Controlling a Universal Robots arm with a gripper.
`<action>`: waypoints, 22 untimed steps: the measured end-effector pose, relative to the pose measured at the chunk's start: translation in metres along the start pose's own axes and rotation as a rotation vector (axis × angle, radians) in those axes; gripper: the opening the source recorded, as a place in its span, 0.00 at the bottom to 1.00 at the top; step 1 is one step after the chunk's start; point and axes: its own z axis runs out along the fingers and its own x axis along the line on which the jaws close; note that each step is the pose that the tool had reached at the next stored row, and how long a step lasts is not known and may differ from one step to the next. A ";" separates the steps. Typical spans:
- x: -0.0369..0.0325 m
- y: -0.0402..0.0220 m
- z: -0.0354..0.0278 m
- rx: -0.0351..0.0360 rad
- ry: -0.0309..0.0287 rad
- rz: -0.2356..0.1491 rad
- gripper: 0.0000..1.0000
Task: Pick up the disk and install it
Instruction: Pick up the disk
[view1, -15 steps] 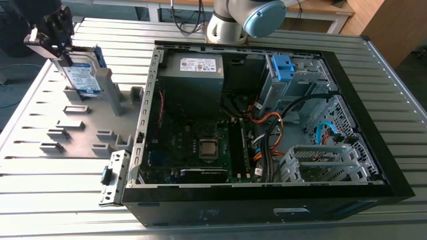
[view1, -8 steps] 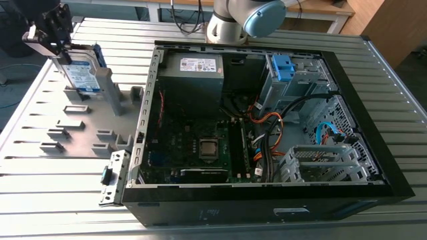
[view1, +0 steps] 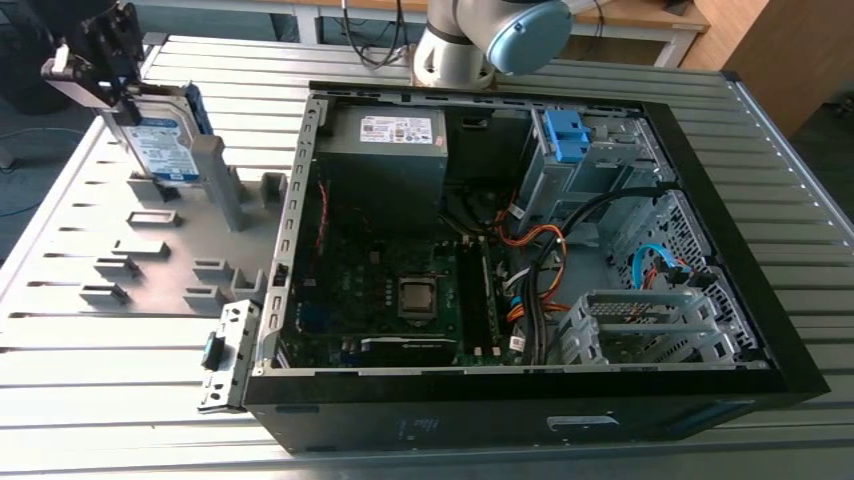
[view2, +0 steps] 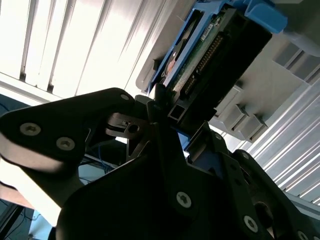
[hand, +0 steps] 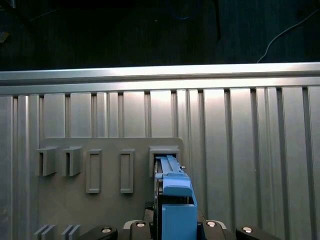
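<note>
**Exterior view, read from nine o'clock across to three o'clock.**

- **Ten o'clock:** the gripper (view1: 123, 95) is clamped on the upper end of the disk (view1: 167, 145). The disk stands on edge, with its lower end at the grey holder plate (view1: 160, 270). It has not yet cleared the plate.
- **First wrist view:** the camera looks along the disk's blue rail (hand: 175, 200) to the slot (hand: 164, 150) at its far end.
- **Second wrist view:** the jaws press on the disk's end, beside its connector row (view2: 205, 62).
- **Centre to three o'clock:** the open computer case (view1: 534, 425), well apart from the disk. Inside it, the power-supply box (view1: 387, 165) lies at eleven o'clock and a bare blue bracket (view1: 566, 135) at one o'clock.

**Step in hand, by judgement:** drawing the disk out of its holder. This is best done straight along the slot's axis, with the disk kept square. The hold is on a narrow edge, so any tilt or sideways pull would bind the rails against the slot walls.
</note>
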 end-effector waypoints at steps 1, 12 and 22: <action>0.0000 0.0000 -0.0007 0.0001 -0.0001 0.000 0.36; -0.0001 0.0001 -0.0053 -0.0001 -0.0002 0.000 0.36; -0.0001 0.0002 -0.0096 0.0000 -0.0003 0.000 0.36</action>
